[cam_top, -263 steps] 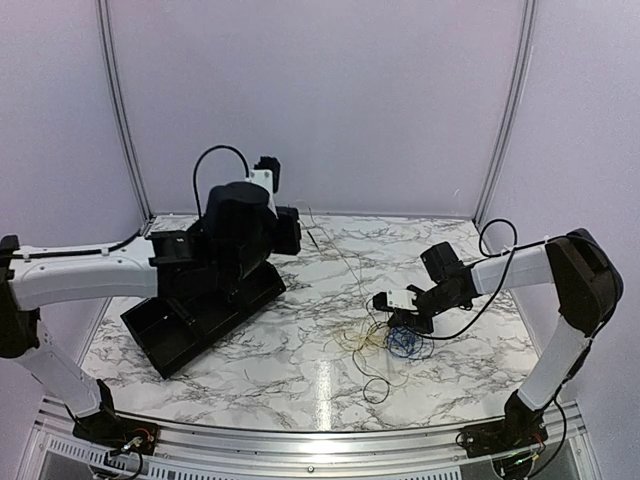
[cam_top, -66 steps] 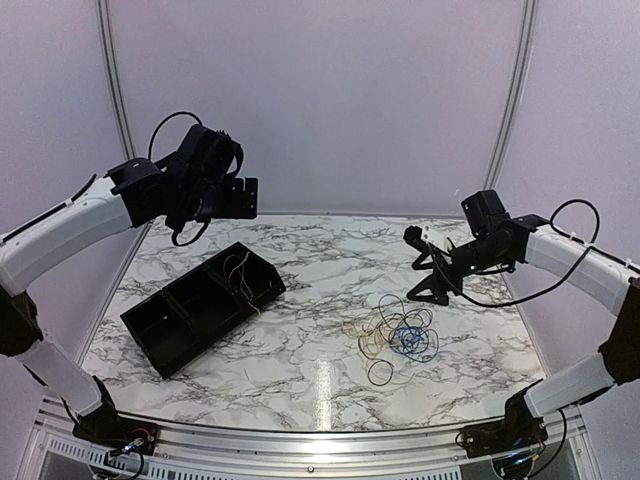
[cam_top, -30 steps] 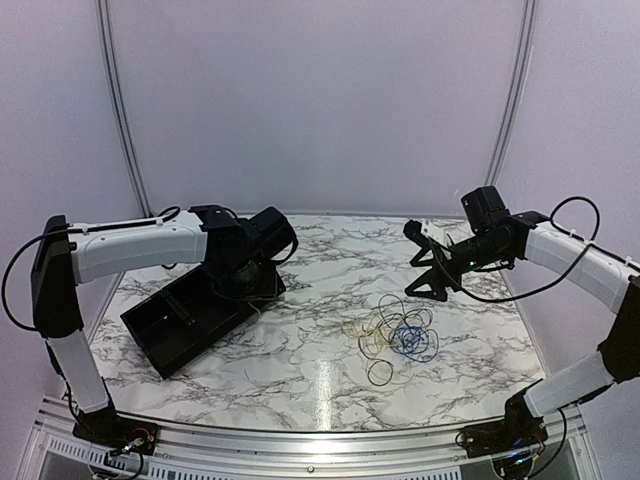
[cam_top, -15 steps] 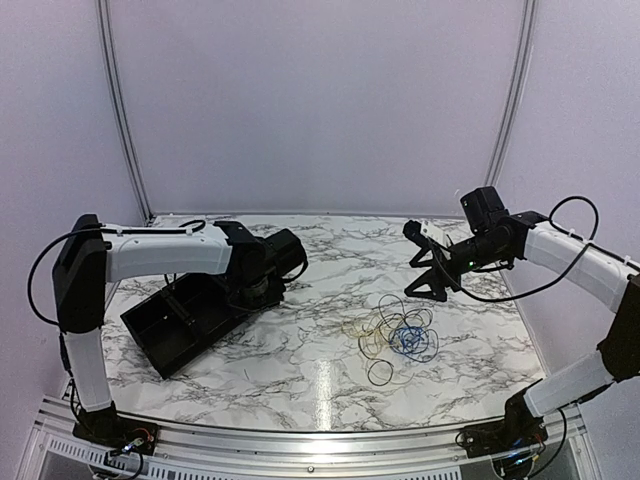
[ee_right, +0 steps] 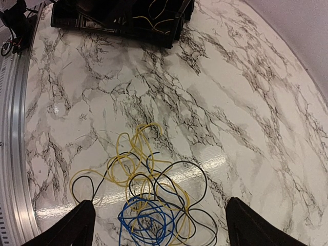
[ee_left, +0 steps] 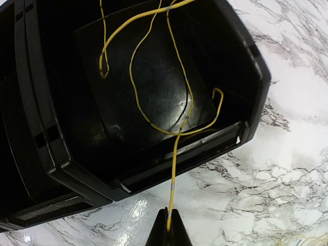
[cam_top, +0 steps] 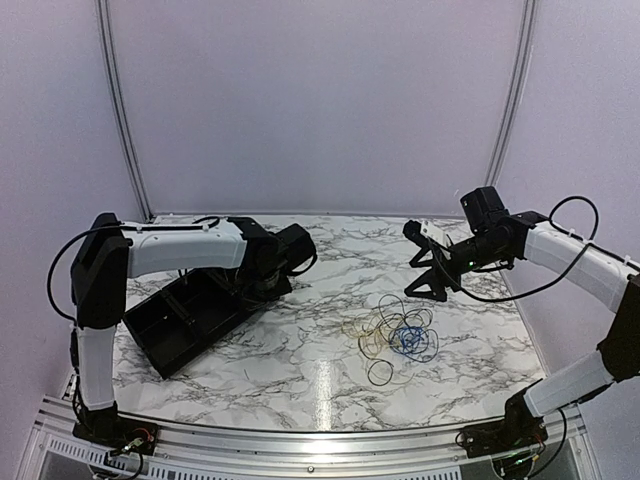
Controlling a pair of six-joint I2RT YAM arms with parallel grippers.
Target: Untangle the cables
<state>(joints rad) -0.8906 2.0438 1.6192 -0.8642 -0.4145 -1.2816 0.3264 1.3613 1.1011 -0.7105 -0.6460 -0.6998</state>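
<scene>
A yellow cable point(ee_left: 177, 102) curls inside the end compartment of the black tray point(ee_left: 51, 154) and runs out over its wall. My left gripper point(ee_left: 168, 228) is shut on the end of that cable, just above the marble beside the tray. In the top view the left gripper point(cam_top: 262, 288) sits low at the tray's right end. The tangle point(cam_top: 395, 335) lies at mid-table: a blue coil point(ee_right: 146, 223), black loops point(ee_right: 205, 179) and pale yellow loops point(ee_right: 128, 159) crossing one another. My right gripper point(ee_right: 161, 225) hangs open above the tangle, touching nothing.
The black tray point(cam_top: 170, 340), divided into compartments, lies slantwise on the left of the marble table point(cam_top: 320, 385). A metal rail point(cam_top: 300, 440) runs along the near edge. Pale walls close in the back and sides.
The left arm has swung down to the tray's right end. Its jaws have shut on the yellow cable. The right arm has risen above the tangle.
</scene>
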